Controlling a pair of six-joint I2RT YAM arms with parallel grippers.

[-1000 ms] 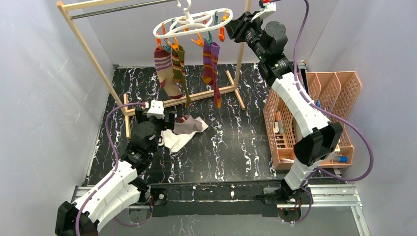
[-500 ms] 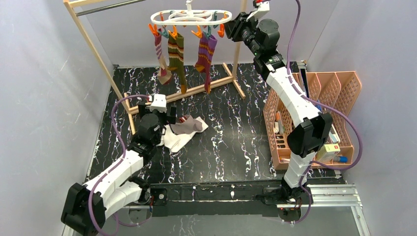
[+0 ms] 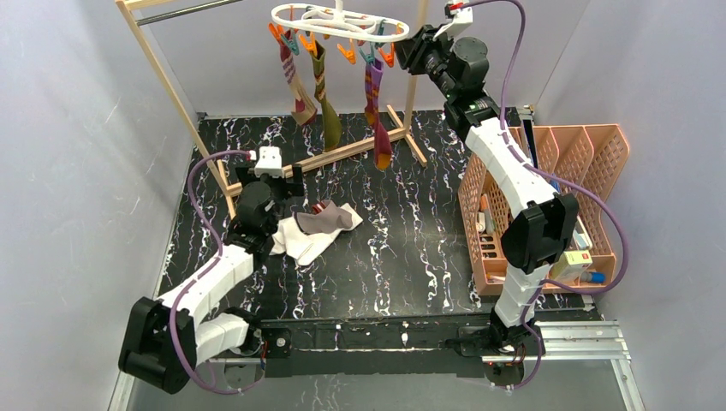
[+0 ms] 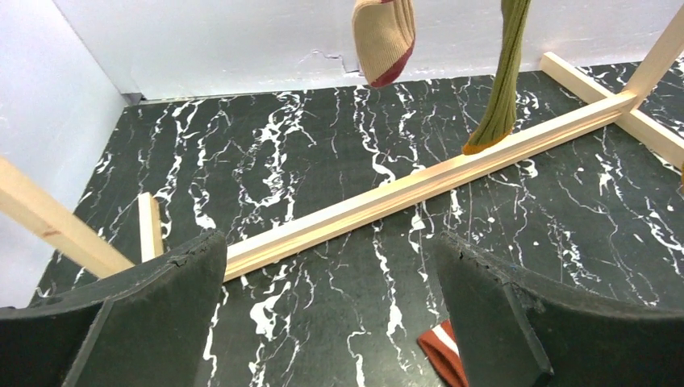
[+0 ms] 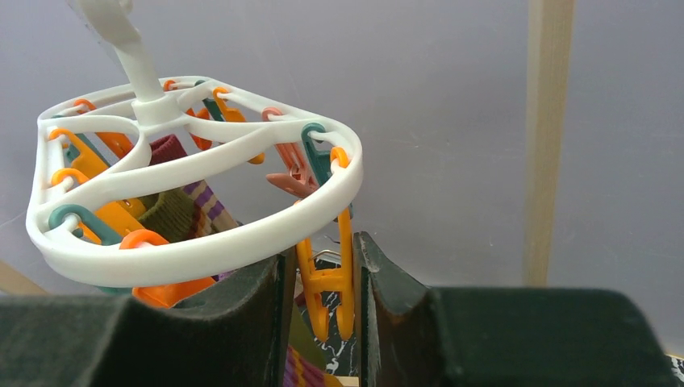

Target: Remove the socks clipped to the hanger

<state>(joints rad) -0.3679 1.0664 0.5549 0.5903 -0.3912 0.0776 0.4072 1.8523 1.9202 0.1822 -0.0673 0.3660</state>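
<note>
Left of centre, our left gripper (image 4: pixel 331 242) hangs spread wide and empty beside the freed socks (image 3: pixel 312 231) lying on the table (image 3: pixel 411 231). At top centre, three socks (image 3: pixel 330 111) are left to unclip from the hanger (image 5: pixel 202 250), where our right gripper (image 5: pixel 323 266) pinches an orange peg (image 5: pixel 327 294).

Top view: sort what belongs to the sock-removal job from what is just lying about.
Job:
hanger
three clipped socks
loose sock pile
right gripper, shut on an orange peg
left gripper, open

Lying about:
wooden rack
orange basket
</note>
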